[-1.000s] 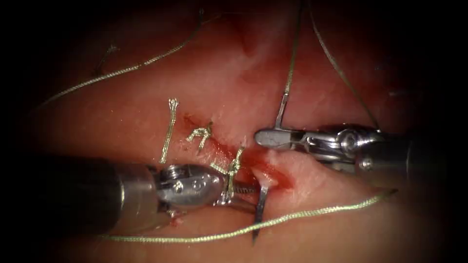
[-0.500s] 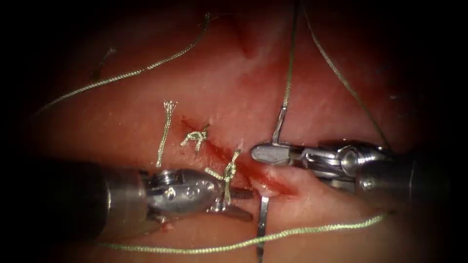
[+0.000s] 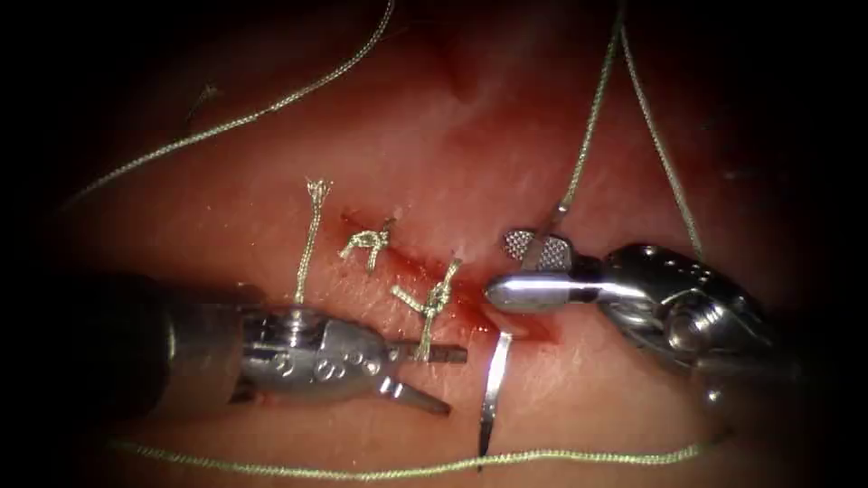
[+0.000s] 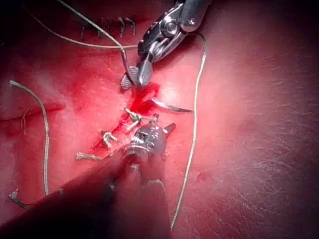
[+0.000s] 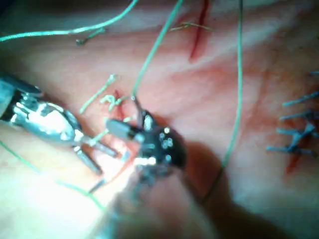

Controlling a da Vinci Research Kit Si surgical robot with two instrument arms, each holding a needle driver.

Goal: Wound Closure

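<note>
My right claw [image 3: 502, 268] has let go of the needle [image 3: 493, 389] and stands wide around its tail. The needle sits in the tissue [image 3: 434, 163] at the cut [image 3: 407, 271], tip out. My left claw [image 3: 457, 382] is wide, empty, beside the tip. Next, I judge, needs a firm hold behind the tip. No writing is readable.

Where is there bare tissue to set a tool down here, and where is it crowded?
Bare tissue lies above the cut, between the two thread runs. Another patch lies under the right tool. Crowded at the cut: knots, the needle lodged in the tissue with its point out, and the left tool and right tool, both open, holding nothing.
</note>
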